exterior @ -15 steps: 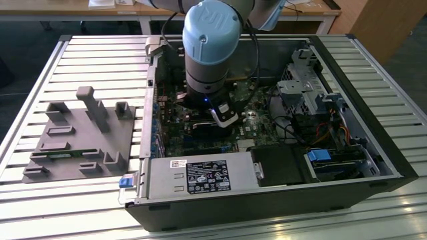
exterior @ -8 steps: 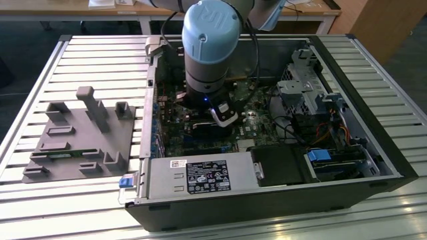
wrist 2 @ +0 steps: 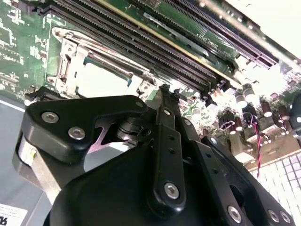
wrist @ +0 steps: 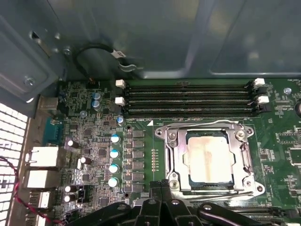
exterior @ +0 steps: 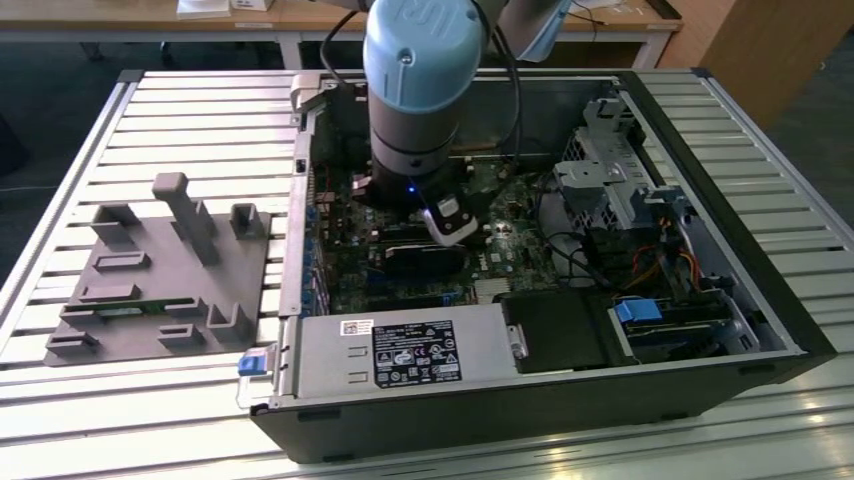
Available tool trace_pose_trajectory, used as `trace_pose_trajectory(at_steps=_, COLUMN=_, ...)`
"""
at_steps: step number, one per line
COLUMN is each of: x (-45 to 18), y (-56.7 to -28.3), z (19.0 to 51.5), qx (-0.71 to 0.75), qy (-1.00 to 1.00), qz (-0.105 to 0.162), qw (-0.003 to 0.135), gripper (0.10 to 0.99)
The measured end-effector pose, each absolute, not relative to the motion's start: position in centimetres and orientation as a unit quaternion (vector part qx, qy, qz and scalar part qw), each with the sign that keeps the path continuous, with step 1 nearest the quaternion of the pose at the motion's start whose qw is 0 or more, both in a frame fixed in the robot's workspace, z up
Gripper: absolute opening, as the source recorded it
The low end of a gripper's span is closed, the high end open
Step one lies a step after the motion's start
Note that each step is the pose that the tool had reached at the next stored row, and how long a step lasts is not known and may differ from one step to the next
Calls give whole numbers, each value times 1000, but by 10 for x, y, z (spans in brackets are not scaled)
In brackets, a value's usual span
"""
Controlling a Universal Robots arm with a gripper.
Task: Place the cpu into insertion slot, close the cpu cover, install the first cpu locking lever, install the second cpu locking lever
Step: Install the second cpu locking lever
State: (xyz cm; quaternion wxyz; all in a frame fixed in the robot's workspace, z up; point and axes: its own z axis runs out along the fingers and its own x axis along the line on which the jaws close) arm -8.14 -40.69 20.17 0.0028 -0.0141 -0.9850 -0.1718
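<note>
- Slatted metal tabletop (exterior: 120, 420), carrying an open computer case (exterior: 747, 330) lying on its side, with a grey plastic fixture (exterior: 147, 285) beside it toward the exterior view's left.
- Inside the case: green motherboard (wrist: 282, 132), a grey power supply box (exterior: 394, 355) along the near edge, and a drive cage (exterior: 607, 180) toward the exterior view's right.
- Robot arm (exterior: 420, 90) with a pale blue joint cap, reaching straight down into the case above the motherboard.
- End effector (wrist: 161, 184) hanging low over the board just beside the socket; black fingers (wrist 2: 165, 101) pressed together to a single tip, gripping nothing.
- Black memory slots (wrist: 188, 99) lying in parallel rows next to the socket (white latches at their ends).
- Insertion slot (wrist: 175, 179) with its thin metallic rim, set between the memory slots and the fingertips.
- Cpu cover (wrist: 176, 155) folded flat over the socket, framing the chip.
- Cpu (wrist: 210, 161), pale silver-beige, seated in the insertion slot and showing through the cover's square cut-out; also visible in the second wrist view (wrist 2: 101, 80).
</note>
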Motion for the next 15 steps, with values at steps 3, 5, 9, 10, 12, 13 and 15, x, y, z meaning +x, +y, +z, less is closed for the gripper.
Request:
trace_pose_trajectory(at_steps=3, x=-81, y=-407, z=205, qx=-14, qy=-985, qz=-172, qw=3, gripper=106)
trace_pose_trajectory(at_steps=5, x=-81, y=-407, z=208, qx=-14, qy=-985, qz=-172, qw=3, gripper=106)
trace_pose_trajectory(at_steps=9, x=-81, y=-407, z=212, qx=-14, qy=-985, qz=-172, qw=3, gripper=106)
trace_pose_trajectory(at_steps=10, x=-81, y=-407, z=213, qx=-14, qy=-985, qz=-172, qw=3, gripper=106)
trace_pose_trajectory(at_steps=12, x=-81, y=-407, z=215, qx=-14, qy=-985, qz=-172, qw=3, gripper=106)
trace_pose_trajectory(at_steps=13, x=-81, y=-407, z=215, qx=-14, qy=-985, qz=-172, qw=3, gripper=106)
trace_pose_trajectory(at_steps=15, x=-81, y=-407, z=215, qx=-14, qy=-985, qz=-173, qw=3, gripper=106)
